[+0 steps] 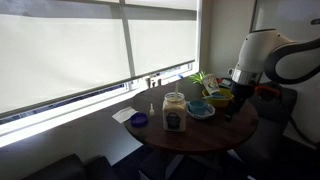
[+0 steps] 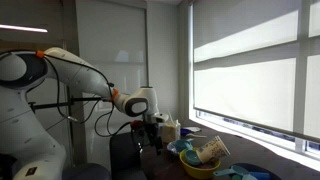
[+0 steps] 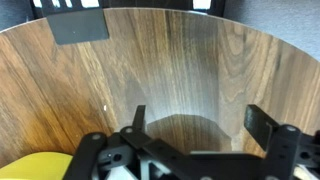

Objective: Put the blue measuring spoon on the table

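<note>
1 blue measuring spoon near spread claw

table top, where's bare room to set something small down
Bare wood spreads ahead of the open tool, from the yellow bowl to the round dark brown wooden table's far rim. In an exterior view, the strip in front of the clear jar is also free. Crowded: jar, light blue bowl-shaped dish and flat purple disc.

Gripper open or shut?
Open. In the wrist view the gripper has its fingers wide apart, only bare table between them.
</note>
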Robot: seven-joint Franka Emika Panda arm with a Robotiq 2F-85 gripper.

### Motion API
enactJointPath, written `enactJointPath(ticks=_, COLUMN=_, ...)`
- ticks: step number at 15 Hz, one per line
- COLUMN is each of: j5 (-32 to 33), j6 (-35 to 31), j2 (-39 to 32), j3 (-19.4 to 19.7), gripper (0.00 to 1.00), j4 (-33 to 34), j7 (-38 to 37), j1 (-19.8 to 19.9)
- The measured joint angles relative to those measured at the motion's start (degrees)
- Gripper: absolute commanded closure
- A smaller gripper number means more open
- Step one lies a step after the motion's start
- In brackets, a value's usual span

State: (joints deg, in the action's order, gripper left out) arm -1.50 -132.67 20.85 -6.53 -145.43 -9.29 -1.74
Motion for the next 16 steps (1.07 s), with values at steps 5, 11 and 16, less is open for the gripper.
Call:
enactJointPath(ticks=5, j5=0.0, j6=0.0, j2=0.0, j3=0.0, gripper=0.0, j4=0.0, j7=0.0, j1=0.0)
enactJointPath(ticks=11, j5=0.0, j6=0.0, j2=0.0, j3=0.0, gripper=0.0, j4=0.0, j7=0.0, j1=0.0)
enactJointPath(ticks=16, j5=0.3, j6=-0.8, j2=4.5, j3=0.9, gripper=0.0, j4=1.4, j7=0.2, j1=0.4)
